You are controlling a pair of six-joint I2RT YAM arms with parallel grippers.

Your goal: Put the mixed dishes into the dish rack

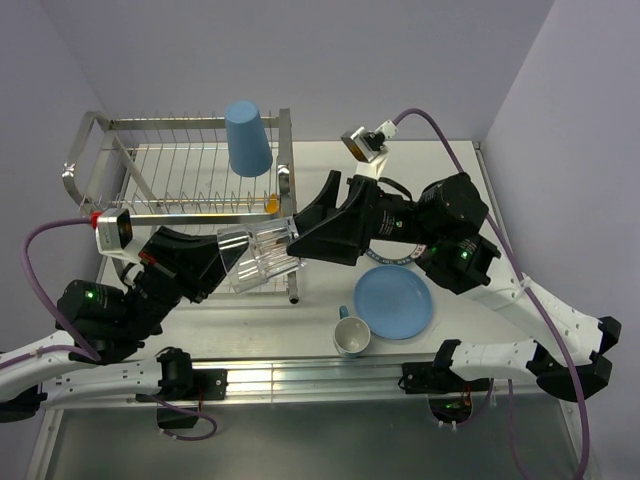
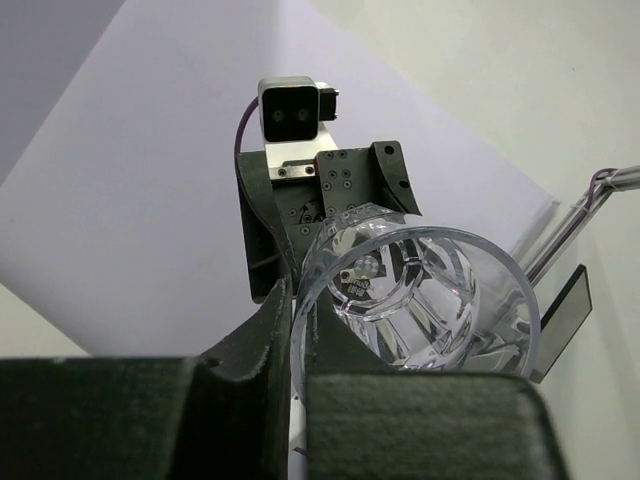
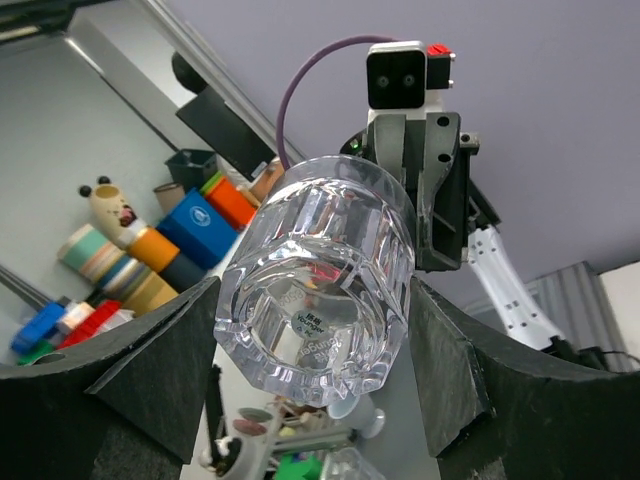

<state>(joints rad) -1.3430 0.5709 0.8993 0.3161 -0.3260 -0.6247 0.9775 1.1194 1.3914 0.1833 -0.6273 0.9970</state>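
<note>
The clear glass (image 1: 262, 255) hangs on its side in mid-air in front of the dish rack (image 1: 180, 170). My left gripper (image 1: 225, 258) is shut on its rim, one finger inside and one outside (image 2: 297, 300). My right gripper (image 1: 295, 240) is shut on the glass base, with its fingers (image 3: 165, 370) on either side. The blue tumbler (image 1: 248, 138) stands upside down on the rack. The yellow-orange bowl (image 1: 272, 203) shows at the rack's right edge. The blue plate (image 1: 393, 301) and light blue mug (image 1: 351, 333) sit on the table. The patterned white plate is partly visible.
The rack's front right post (image 1: 291, 285) stands just below the glass, and a metal pole shows in the left wrist view (image 2: 580, 215). A metal rail (image 1: 300, 375) runs along the table's near edge. Walls close the back and the right side.
</note>
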